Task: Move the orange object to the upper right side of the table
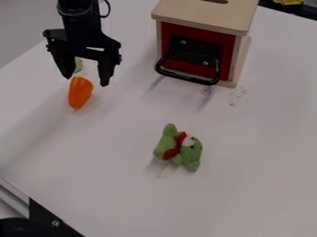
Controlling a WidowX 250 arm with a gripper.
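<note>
Gripper [86,80] at upper left of the table [248,139], pointing down; its two fingers stand wide apart, with nothing seen pinched between them. Orange object [80,93] lies on the tabletop just beside the fingertips, on the camera's side, long axis running roughly toward the camera, narrow end nearest it. A bit of green [78,65] shows between the fingers; cannot tell whether it belongs to the orange object. Step in hand, by judgement: the grasp, with the whole carry left to do. Best done by centring over the thick middle, one finger to each long side, then lowering straight until the tips nearly meet the table. Closing on the taper would likely squirt it out; the rounded skin looks slick, so an even, slow squeeze suits. Lift well up before travelling right: the wooden box [204,14] and its black handle [189,76] stand toward that side.
</note>
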